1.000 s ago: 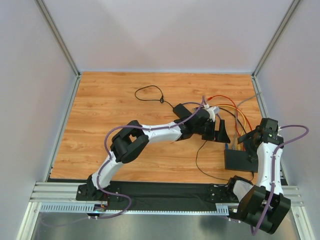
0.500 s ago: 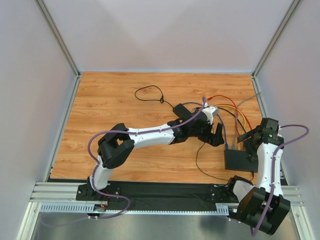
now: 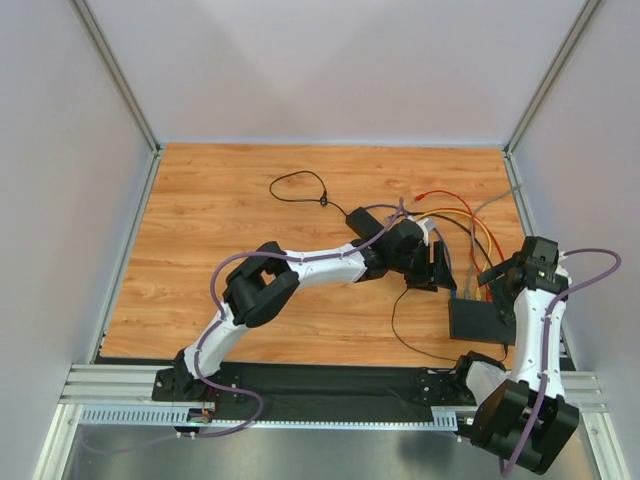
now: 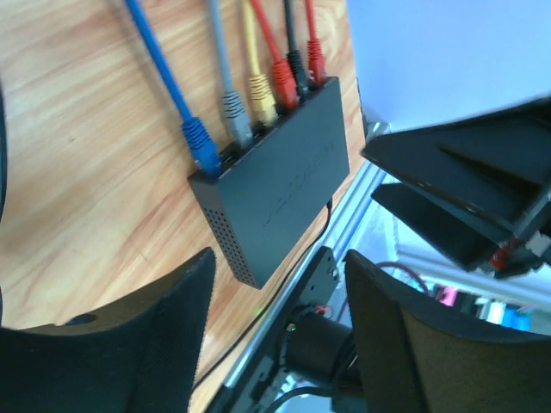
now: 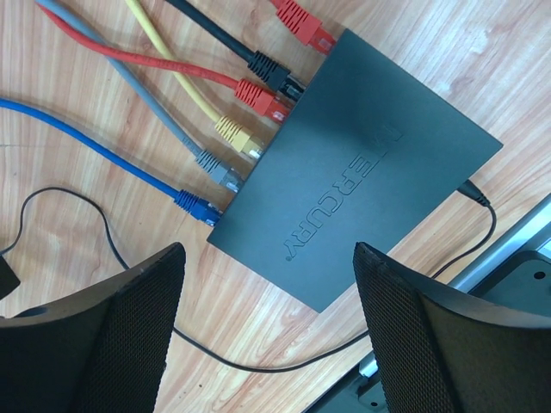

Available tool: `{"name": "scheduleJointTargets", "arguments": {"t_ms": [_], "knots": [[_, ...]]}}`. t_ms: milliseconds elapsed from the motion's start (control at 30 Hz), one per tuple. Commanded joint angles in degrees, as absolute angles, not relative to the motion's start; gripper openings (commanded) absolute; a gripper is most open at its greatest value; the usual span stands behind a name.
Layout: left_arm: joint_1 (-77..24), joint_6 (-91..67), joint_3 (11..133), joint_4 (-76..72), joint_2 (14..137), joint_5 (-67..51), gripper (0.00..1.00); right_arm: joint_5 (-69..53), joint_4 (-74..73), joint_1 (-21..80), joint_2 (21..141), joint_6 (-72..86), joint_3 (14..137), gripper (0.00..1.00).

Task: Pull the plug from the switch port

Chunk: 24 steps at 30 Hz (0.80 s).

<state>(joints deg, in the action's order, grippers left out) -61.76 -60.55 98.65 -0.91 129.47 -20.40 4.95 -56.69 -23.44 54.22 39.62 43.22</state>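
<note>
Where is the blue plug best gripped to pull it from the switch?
Take the blue plug by its boot just outside the switch, from above, pinching across its width. It lies flat in the end port: the outer side is free, the grey plug crowds the other.

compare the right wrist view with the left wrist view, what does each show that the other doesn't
Only the right wrist: the whole top of the switch with readable MERCURY lettering, and the power plug at its corner. Only the left wrist: the switch's vented side wall, with the right gripper hovering nearby. Both: six plugs along the switch's edge, blue, grey, yellow, red, black, red, on the wooden table.
</note>
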Motion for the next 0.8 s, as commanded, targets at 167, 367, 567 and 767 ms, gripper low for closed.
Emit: {"name": "scheduleJointTargets", "arguments": {"t_ms": [167,367,567,767], "knots": [[-61.70,-74.86,103.62,3.52,132.18,-19.34,0.67,9.22,-55.99,-23.38,55.63,41.84,43.60,0.79],[-61.09,-77.08,105.64,2.11,135.79,-21.44,0.54,12.30,-55.46,-23.38,55.19,42.01,43.33,0.75],[-60.91,-72.43,104.42,4.21,135.35,-19.43,0.53,17.74,-54.67,-23.64,57.91,41.40,45.79,0.75],[-61.00,-67.33,100.64,6.24,130.96,-16.52,0.54,20.04,-52.30,-27.33,61.96,40.43,48.43,0.80]]}}
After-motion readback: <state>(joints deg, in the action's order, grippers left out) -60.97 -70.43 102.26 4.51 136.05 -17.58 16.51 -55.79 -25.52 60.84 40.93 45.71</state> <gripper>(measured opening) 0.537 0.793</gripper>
